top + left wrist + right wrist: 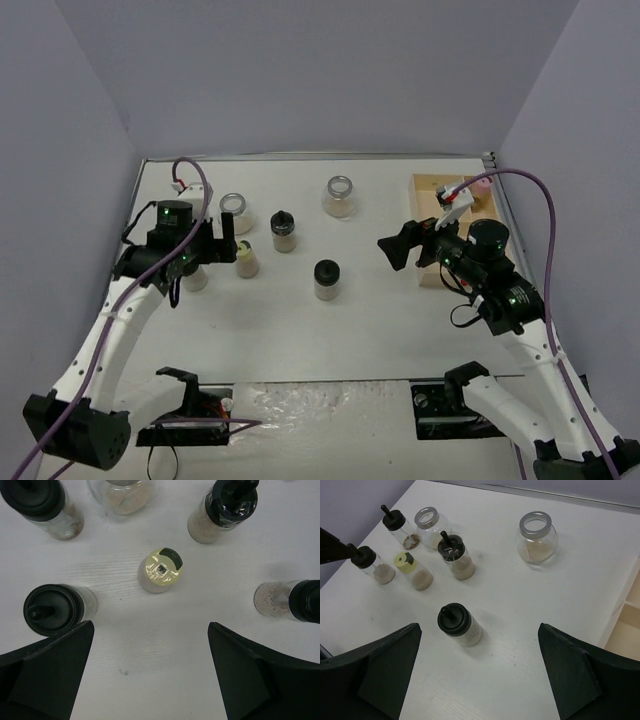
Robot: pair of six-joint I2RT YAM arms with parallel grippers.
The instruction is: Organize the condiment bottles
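Pale powder fills the yellow-capped bottle (161,570), which stands upright on the table (380,330) straight ahead of the left gripper (150,626). That gripper hangs above it with its fingers spread wide and nothing between them. One black-capped bottle (50,607) stands just beside the gripper's left finger, and another (300,600) is off to its right. Further ahead are two more black caps and a silver-rimmed jar (122,495).

The right gripper (485,630) is likewise spread and empty. The nearest black-capped bottle (455,622) stands just ahead of it, roughly on its centre line. A second silver-rimmed jar (536,530) is well beyond that, a little to the gripper's right. The pale wooden tray (625,625) lies at the gripper's right side.

Judged by how things lie, the work has barely started. Only the pink-capped bottle (482,186) appears to be in the tray (430,185), at its far side (a cable connector partly covers it, so which compartment cannot be told). The other seven bottles stand loose on the table, none lined up or set in a compartment. Neither gripper touches one. Nearly everything is left to do, and the yellow-capped bottle and the black-capped one before the right gripper look like the likeliest next picks.
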